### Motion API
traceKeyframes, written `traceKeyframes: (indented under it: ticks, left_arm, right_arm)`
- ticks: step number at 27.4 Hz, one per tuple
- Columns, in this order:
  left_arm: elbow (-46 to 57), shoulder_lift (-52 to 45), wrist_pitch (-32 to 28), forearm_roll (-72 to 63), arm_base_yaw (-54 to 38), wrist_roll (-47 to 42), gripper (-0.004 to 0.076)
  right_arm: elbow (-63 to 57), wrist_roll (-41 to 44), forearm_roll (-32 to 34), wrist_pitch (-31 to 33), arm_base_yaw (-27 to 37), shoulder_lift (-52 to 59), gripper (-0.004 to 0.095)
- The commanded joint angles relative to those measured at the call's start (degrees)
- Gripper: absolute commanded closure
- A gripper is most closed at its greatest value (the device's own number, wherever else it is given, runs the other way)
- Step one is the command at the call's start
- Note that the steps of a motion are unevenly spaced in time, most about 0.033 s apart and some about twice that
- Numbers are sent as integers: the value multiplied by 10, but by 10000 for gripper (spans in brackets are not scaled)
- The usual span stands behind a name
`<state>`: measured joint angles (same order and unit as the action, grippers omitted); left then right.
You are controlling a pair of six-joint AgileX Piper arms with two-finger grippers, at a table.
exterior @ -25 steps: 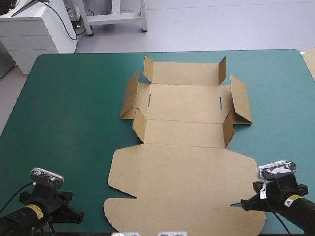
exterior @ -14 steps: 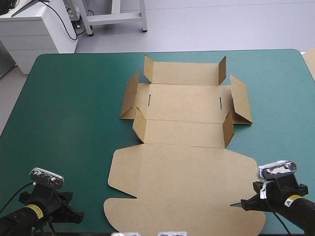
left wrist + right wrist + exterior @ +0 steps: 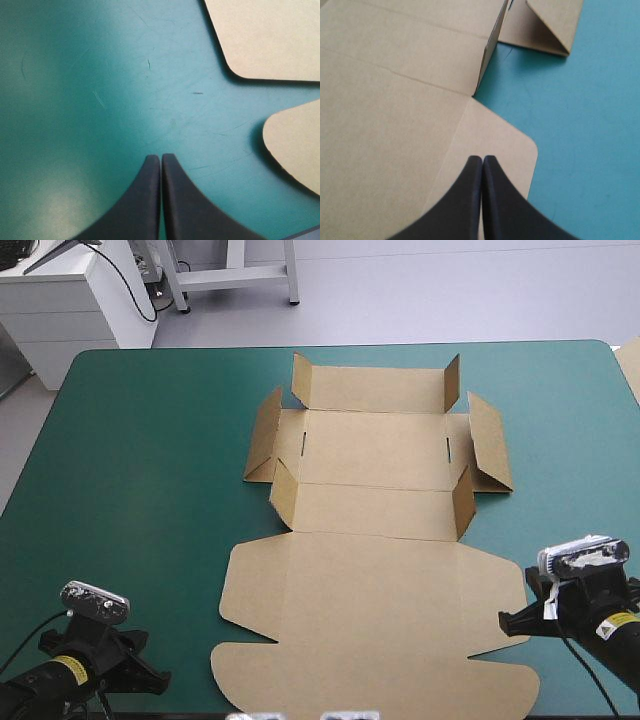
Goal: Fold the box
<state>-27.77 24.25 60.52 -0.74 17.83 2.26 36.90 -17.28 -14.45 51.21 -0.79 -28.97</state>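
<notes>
Left pincer (image 3: pixel 161 157) and right pincer (image 3: pixel 482 159) are clenched empty; wrist views show the box (image 3: pixel 395 100) only partly.

Overhead plus two wrist cameras
High view looks down over the whole counter (image 3: pixel 150 490); close wrist views each share a corner of the box (image 3: pixel 370 620).

The box (image 3: pixel 370 590) is lying in the middle of the worktop (image 3: pixel 150 460), its raised walls sitting toward the far edge and its flat lid reaching the near edge. The left claw (image 3: pixel 161 157) is hanging over bare worktop left of the lid, apart from it; the right claw (image 3: pixel 482 159) is hanging over the lid's right flap.
</notes>
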Motion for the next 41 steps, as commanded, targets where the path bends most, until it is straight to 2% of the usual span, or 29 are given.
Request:
traceKeyframes:
  ticks: [1, 7, 9, 12, 16, 20, 22, 25, 29, 32, 36, 41]
  left_arm:
    - [-17, 4, -25, -2, 0, -3, 731]
    - [-17, 4, -25, -2, 0, -3, 731]
    - [-17, 4, -25, -2, 0, -3, 731]
    - [-17, 4, -25, -2, 0, -3, 731]
    - [-17, 4, -25, -1, 0, -8, 731]
    - [-17, 4, -25, 0, 0, -9, 731]
    - [-17, 4, -25, 0, 0, -9, 731]
    - [-17, 4, -25, 0, 0, -9, 731]
    - [-17, 4, -25, 0, 0, -9, 731]
    - [-17, 4, -25, 0, 0, -9, 731]
    - [-17, 4, -25, 0, 0, -9, 731]
    - [-17, 4, -25, 0, 0, -9, 731]
  right_arm:
    - [54, -2, 5, -44, -1, -39, 929]
    - [138, -30, 7, -44, -1, -155, 929]
    - [172, -70, 1, -54, -1, -201, 929]
    - [220, -73, -18, -74, -1, -270, 929]
    - [283, -46, -18, -53, -1, -360, 929]
    - [336, -30, -27, -1, -1, -437, 914]
    - [358, -30, -46, 24, -1, -469, 863]
    - [384, -33, -71, 38, -4, -508, 704]
    - [394, -48, -115, 38, -4, -539, 386]
    - [394, -46, -124, 54, -4, -558, 237]
    - [394, -41, -125, 86, -4, -579, 221]
    - [394, -41, -126, 89, -4, -599, 222]
